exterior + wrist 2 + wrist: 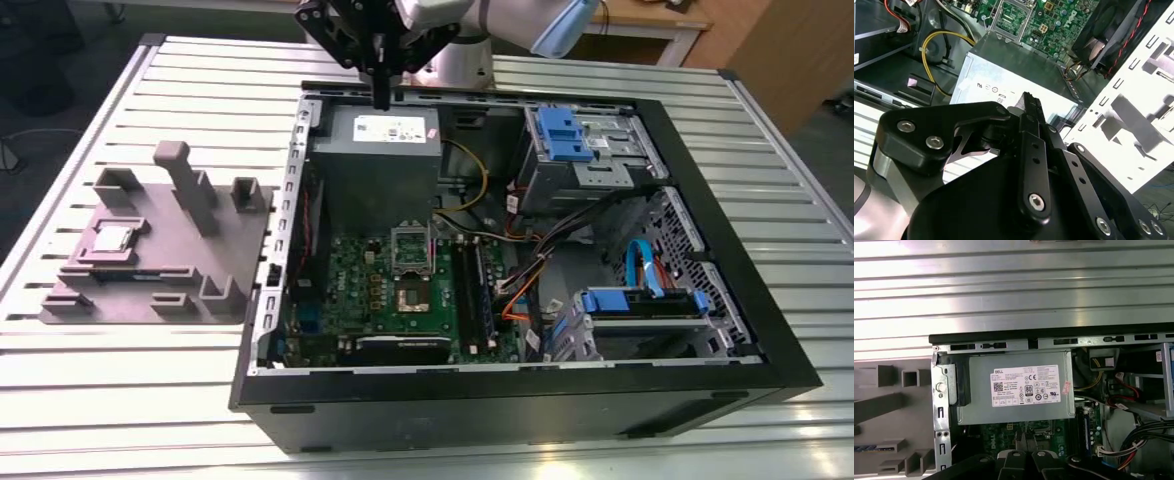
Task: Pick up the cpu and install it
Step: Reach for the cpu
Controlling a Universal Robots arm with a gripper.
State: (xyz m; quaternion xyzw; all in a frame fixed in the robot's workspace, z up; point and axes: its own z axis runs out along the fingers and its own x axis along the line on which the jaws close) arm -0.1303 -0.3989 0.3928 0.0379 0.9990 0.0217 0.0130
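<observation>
Gripper, partly cropped, seemingly closed; cpu sits well apart.

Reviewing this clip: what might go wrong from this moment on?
1. The claw hangs low over the power supply, while the cpu lies outside the case on the grey fixture. A sideways move might clip the case wall.
2. An upright bracket stands at the socket, and loose cables run nearby. A lowered claw may snag either.
</observation>
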